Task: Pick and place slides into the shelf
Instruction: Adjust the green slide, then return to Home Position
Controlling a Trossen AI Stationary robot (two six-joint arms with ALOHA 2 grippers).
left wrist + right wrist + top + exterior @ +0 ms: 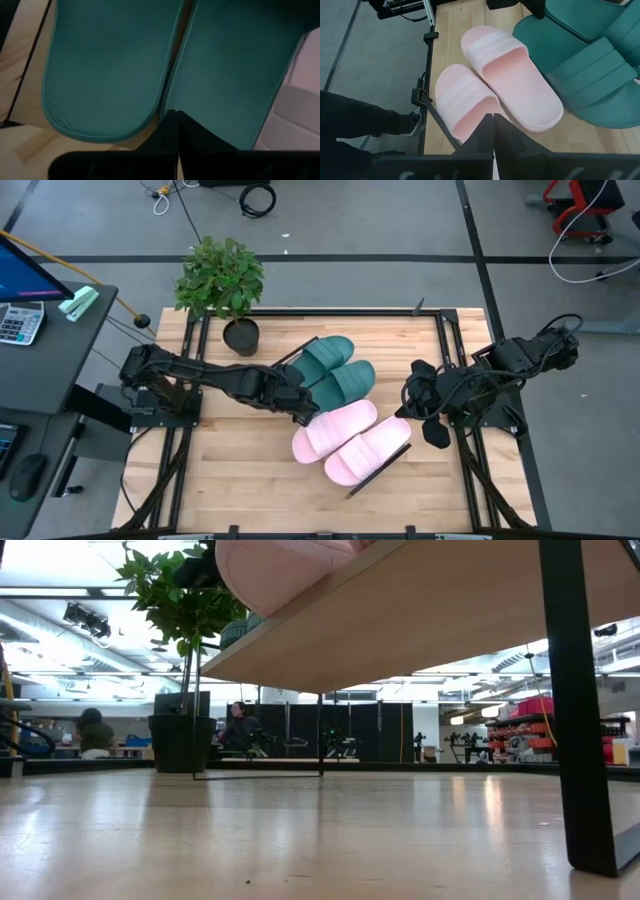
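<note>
Light wood shelf (pixel 395 463) lies diagonally mid-table, carrying all four slides: teal pair (pixel 335 370) toward the plant, pink pair (pixel 350 438) beside it, soles touching side by side. Left gripper (pixel 300 413), fingers clenched on nothing, sits at the teal heels. Right gripper (pixel 412 395), likewise clenched and empty, waits near the pink heels. Wood-plank tabletop (pixel 240 480); potted plant (pixel 222 285) at far corner. Low view: two people seated in the room behind.

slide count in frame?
4. Two teal-green slides lie side by side on the shelf, nearer the potted plant; two pink slides sit beside them, toward its other end. None look hidden.
</note>
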